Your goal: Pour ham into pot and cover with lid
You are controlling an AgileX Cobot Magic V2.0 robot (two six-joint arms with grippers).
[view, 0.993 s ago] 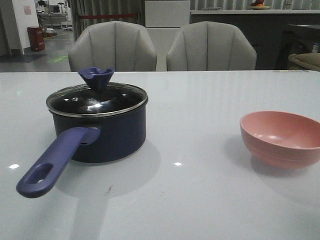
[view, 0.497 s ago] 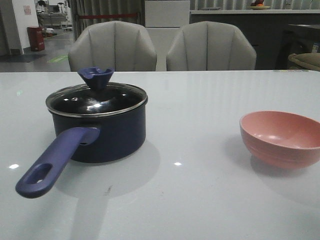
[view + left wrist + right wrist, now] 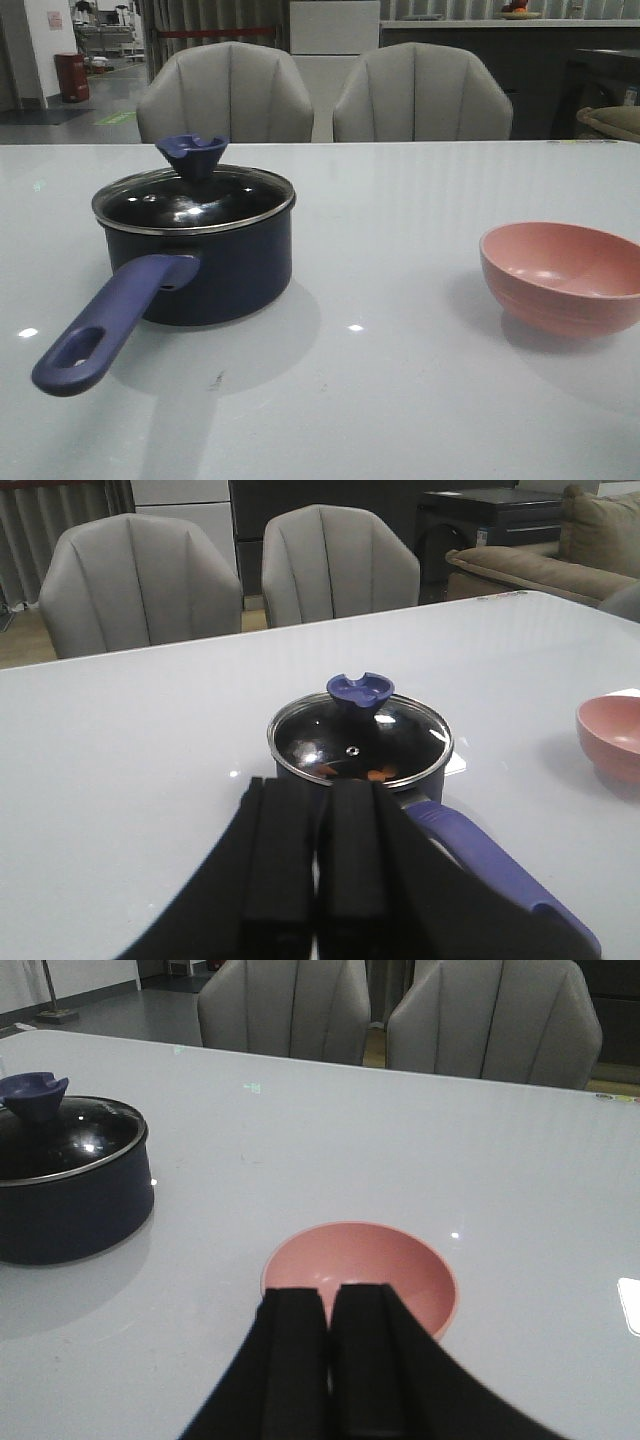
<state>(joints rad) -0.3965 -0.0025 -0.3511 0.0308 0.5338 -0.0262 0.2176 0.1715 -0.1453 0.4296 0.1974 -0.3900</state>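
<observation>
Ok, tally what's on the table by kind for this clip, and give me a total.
Pot: 1
Lid, seated on the pot: 1
Pink bowl, looks empty: 1
Ham, orange bits seen through the glass lid, slices not countable: 1 heap
Total: 4 kinds, one of each

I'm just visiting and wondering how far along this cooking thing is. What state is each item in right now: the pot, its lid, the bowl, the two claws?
pot: upright on the table, covered.
lid: seated on the pot's rim, knob up.
ham: orange bits seen through the glass, inside the pot.
pink bowl: upright, looks empty.
left gripper: shut, holding nothing.
right gripper: shut, holding nothing.
</observation>
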